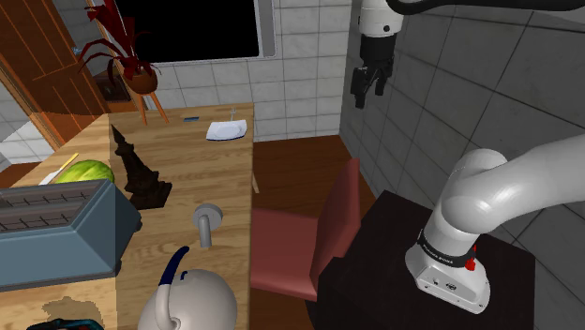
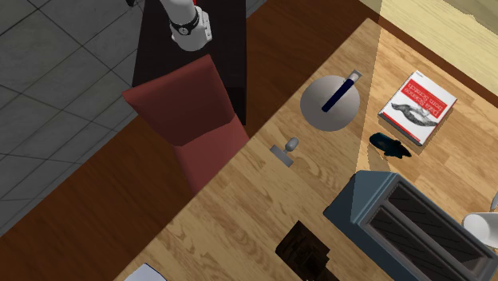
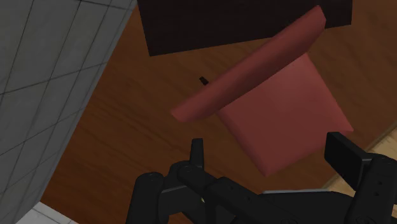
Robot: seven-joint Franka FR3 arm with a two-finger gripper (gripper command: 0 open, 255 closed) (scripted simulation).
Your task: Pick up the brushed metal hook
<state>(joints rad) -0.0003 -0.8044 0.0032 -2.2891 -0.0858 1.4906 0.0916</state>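
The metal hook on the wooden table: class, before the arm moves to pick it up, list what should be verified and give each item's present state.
1. Gripper ready to grasp: ok. Its fingers stand apart with nothing between them.
2. Hook free of clutter: ok. It stands on the table, apart from the dark figurine and the white kettle.
3. Gripper above the hook: not ok. It hangs high beside the tiled wall, off the table.
4. Wrist camera aimed at the hook: not ok. It faces the red chair and the floor.
5. Clear approach: cannot tell. The red chair stands between the stand and the table edge.
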